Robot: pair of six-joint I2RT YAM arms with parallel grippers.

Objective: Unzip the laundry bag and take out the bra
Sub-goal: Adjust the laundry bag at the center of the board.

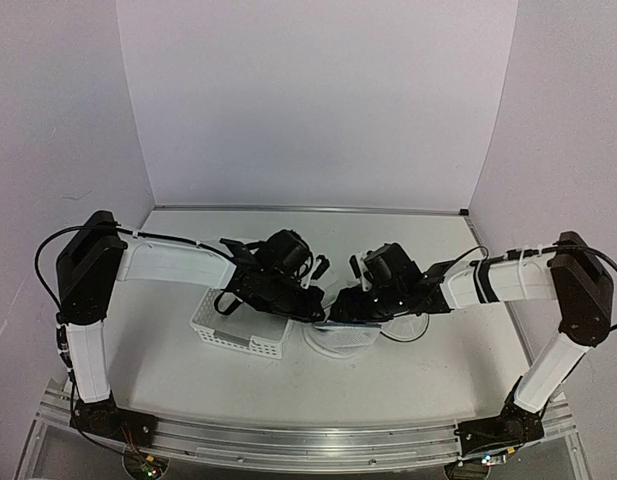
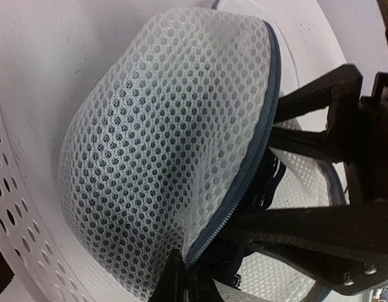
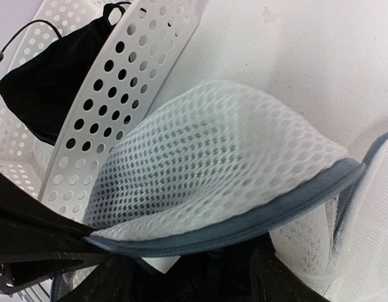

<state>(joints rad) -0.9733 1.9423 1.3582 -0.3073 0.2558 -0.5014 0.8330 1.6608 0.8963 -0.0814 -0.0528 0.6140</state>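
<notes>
Hovering at the part-unzipped laundry bag [image 2: 162, 145] beside the basket [image 1: 238, 338], the right gripper [image 1: 341, 308] is spread, the bra [image 2: 268, 179] just under it; the left gripper's [image 1: 315, 300] hold I cannot tell.

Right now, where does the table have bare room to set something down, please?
Free: the table below the back wall, and the near strip before the rail. Crowded: where left gripper and right gripper meet over the laundry bag beside the basket.
</notes>
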